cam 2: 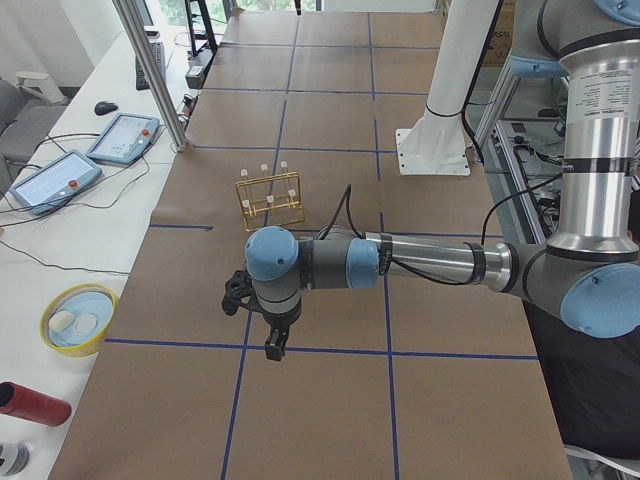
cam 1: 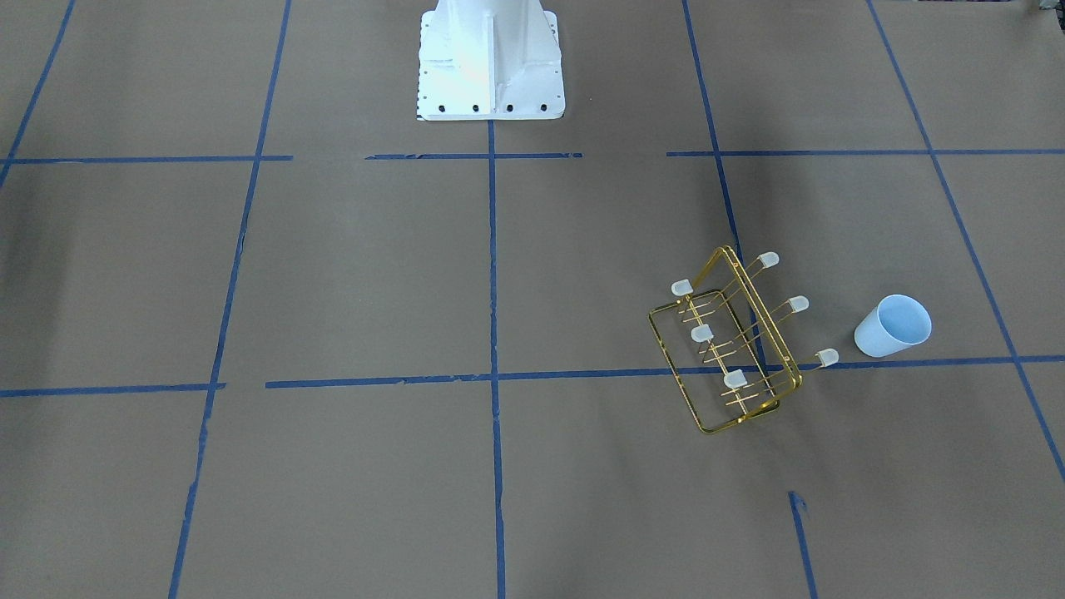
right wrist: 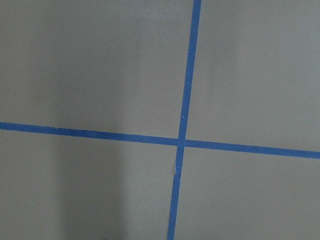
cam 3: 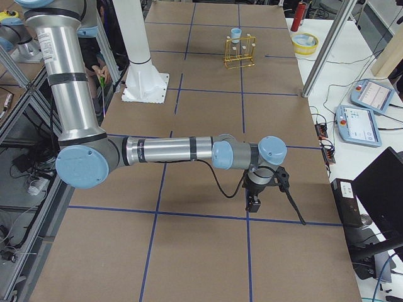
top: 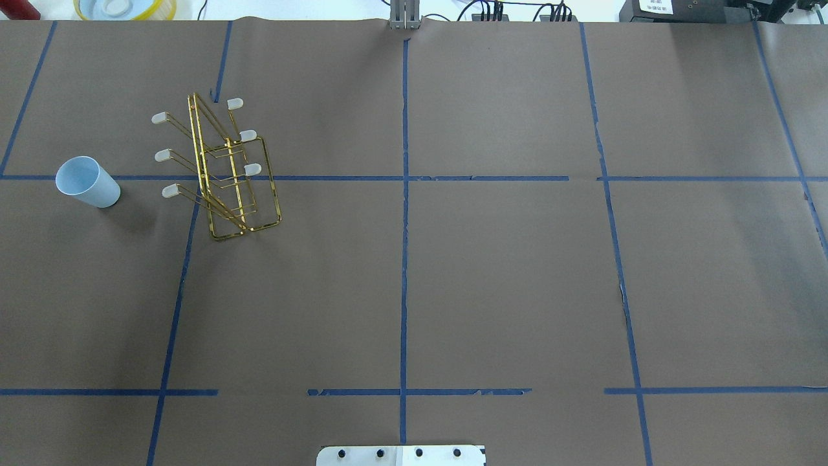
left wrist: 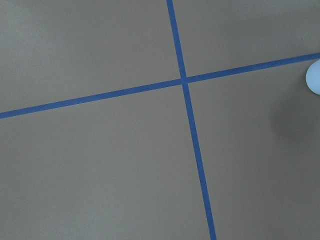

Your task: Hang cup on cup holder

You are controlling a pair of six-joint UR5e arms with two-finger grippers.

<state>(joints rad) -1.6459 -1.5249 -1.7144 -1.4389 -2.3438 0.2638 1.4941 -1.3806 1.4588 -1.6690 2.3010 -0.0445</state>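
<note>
Since neither arm has the cup in hand, the whole job lies ahead, and most of the risk sits in the pick. The left pincer hangs above the table with its fingers pointing down. It shows only from the side, so I cannot tell whether its jaws are parted or closed. The same goes for the right pincer, which hangs over the opposite end of the table, well apart from both task things. The cup stands upright, mouth up, near the left pincer but not beneath it — that wrist's view catches only a sliver of pale rim at its right edge. The cup holder stands farther off, on the cup's far side from this pincer, with a clear gap between the two. A straight descent from here would likely miss the cup or clip its rim and topple it. The cup looks smooth, light and handleless, so a squeeze off-centre could let it squirt out or roll away. It must also be turned mouth-down to sit on a prong, and a loose hold may slip during that turn. The wire rack looks light too — pushing the cup on at an angle could shove or tip it. By count: one cup, one cup holder, six prongs, each with one white cap, so six caps, and two pincers.
</note>
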